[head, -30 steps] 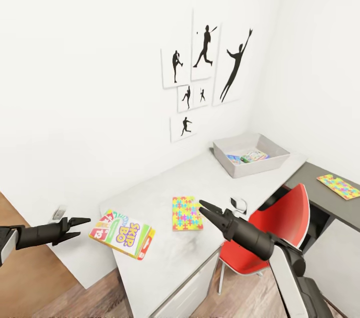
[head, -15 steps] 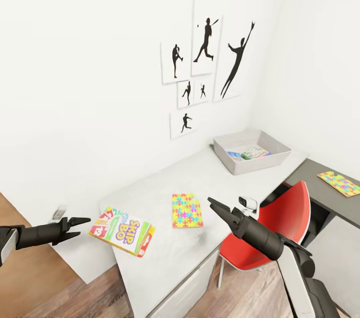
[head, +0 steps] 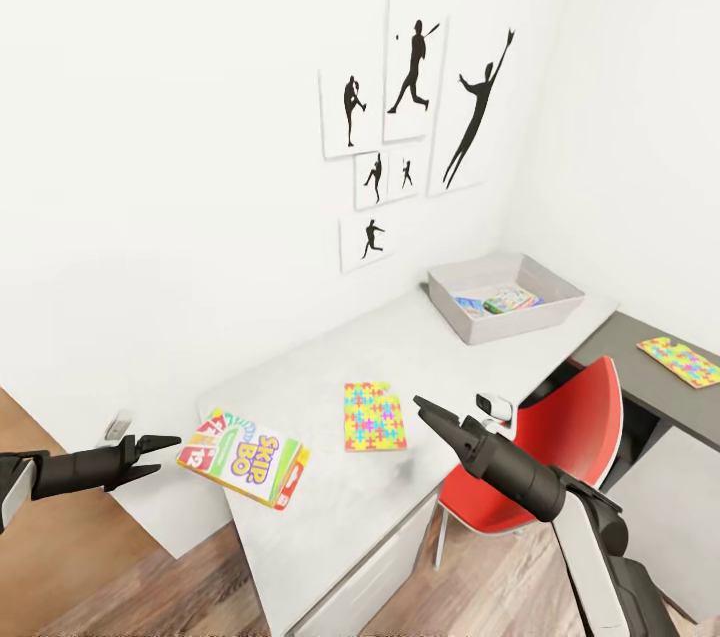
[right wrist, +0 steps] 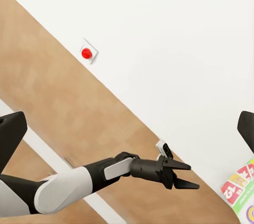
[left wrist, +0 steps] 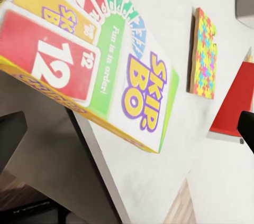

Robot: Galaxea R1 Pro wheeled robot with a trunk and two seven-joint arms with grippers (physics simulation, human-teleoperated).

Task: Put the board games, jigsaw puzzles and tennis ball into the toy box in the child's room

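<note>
Skip-Bo board game (head: pixel 243 458) lies at the near corner of the table (head: pixel 400 347), one end jutting past the edge, and it is plainly the next toy to be fetched. The left gripper (head: pixel 155 454) hangs just off that overhanging end, its two fingers spread apart and holding nothing; from the left wrist view the box (left wrist: pixel 100 65) looms close ahead, tilted, with the drop beside the desk beneath it. The right gripper (head: pixel 424 414) hovers above the table's front edge near the red chair (head: pixel 560 427); its fingers are spread wide apart, and nothing is in them.

One jigsaw puzzle (head: pixel 374 415) rests flat in the middle of the table, well apart from the toy box (head: pixel 505 294) at the far end against the wall. That tray already has a couple of colourful flat things in it. A second jigsaw puzzle (head: pixel 683 360) sits on the darker desk (head: pixel 640 382) to the right.

My guess is that the step in hand is the approach to the Skip-Bo box. The next move calls for sliding the spread fingers over and under the overhanging end, then closing. Push too hard and the box could slip off the corner to the floor.
</note>
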